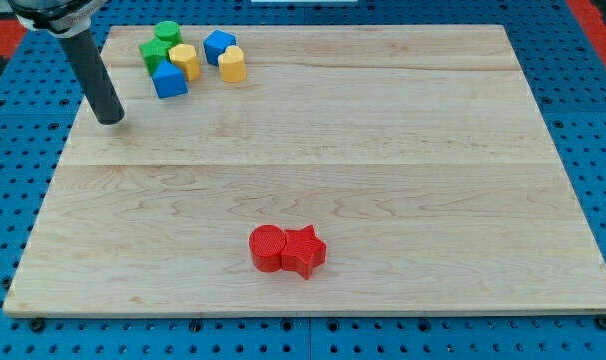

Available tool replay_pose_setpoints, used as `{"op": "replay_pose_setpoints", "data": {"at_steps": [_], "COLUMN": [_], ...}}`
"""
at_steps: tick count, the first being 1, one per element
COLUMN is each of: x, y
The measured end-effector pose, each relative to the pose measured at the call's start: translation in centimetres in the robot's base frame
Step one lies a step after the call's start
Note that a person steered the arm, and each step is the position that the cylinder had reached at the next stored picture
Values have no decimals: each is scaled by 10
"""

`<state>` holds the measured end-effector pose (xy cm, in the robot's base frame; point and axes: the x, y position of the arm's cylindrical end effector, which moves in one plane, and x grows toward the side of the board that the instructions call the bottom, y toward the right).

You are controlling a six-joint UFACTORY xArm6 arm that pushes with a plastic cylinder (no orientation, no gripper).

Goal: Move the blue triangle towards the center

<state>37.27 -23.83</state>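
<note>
Nearest the view's bottom, well below the blue triangle (169, 81) and off to its right, a red cylinder (267, 248) and a red star (304, 250) sit touching each other on the wooden board (383, 150). My tip (110, 119) (a bare rod end, with nothing to open or close) rests on the board just left of the blue triangle and slightly below it, not touching. The blue triangle lies in the board's top-left corner. Touching its upper right is a yellow block (185, 61); above it sit a green block (153, 53) and a green cylinder (167, 33); farther right are another blue block (219, 45) and a second yellow block (233, 64).
</note>
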Motion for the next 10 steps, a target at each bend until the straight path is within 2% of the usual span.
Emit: {"op": "replay_pose_setpoints", "data": {"at_steps": [1, 2, 4, 5, 7, 9, 10], "x": [-3, -25, -76, -85, -73, -46, -51], "y": [-33, -67, -60, -57, -19, -10, 3]}}
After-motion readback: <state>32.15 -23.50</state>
